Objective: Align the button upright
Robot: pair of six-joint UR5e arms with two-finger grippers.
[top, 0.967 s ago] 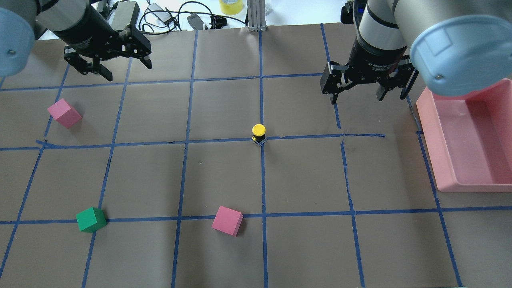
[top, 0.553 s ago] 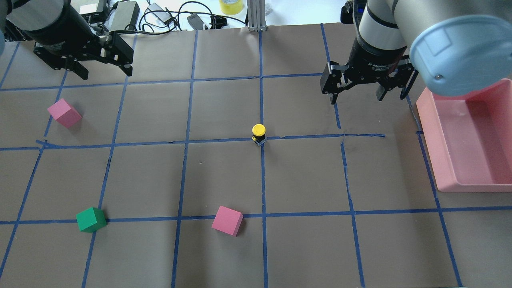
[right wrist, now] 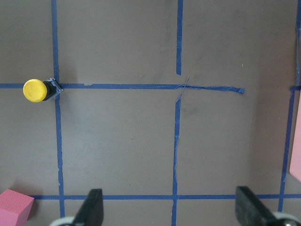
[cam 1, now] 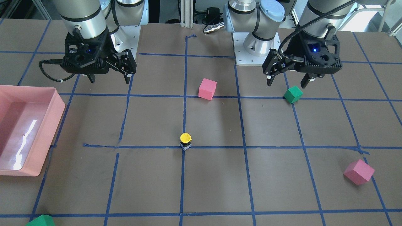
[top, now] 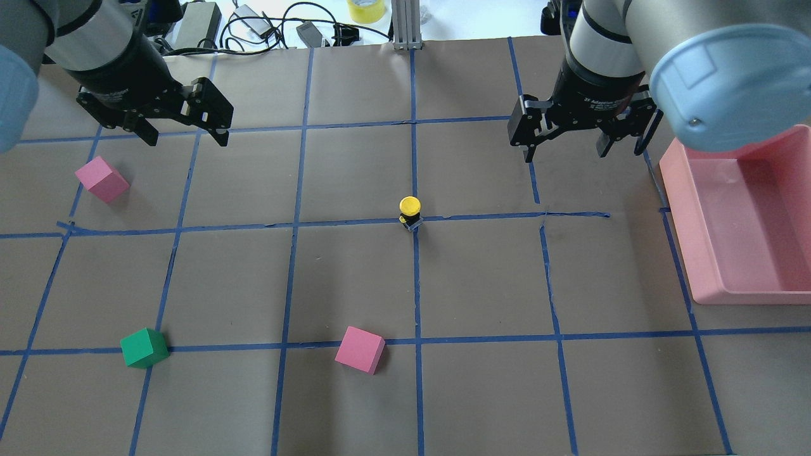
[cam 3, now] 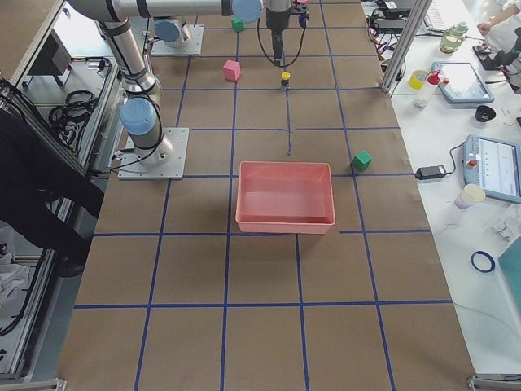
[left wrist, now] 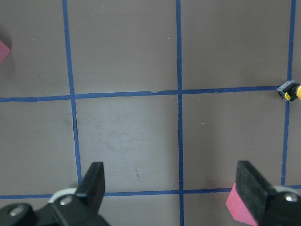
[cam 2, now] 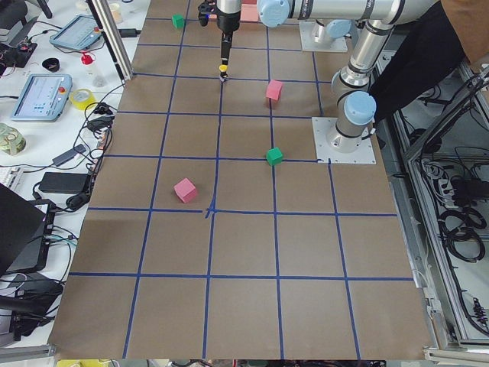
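Overhead exterior shows the button (top: 410, 211) standing upright, yellow cap up, on a blue tape crossing (top: 416, 223) in the middle of the bench (top: 355, 278). The left pincer (top: 187, 137) gapes wide, holding nothing; the right pincer (top: 566, 155) likewise; both hang well apart from the button.

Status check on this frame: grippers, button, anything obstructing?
Left gripper open, empty. Right gripper open, empty. Small yellow-capped push-button with black base stands upright, cap up, untouched. Nearest pink foam cube lies well apart.
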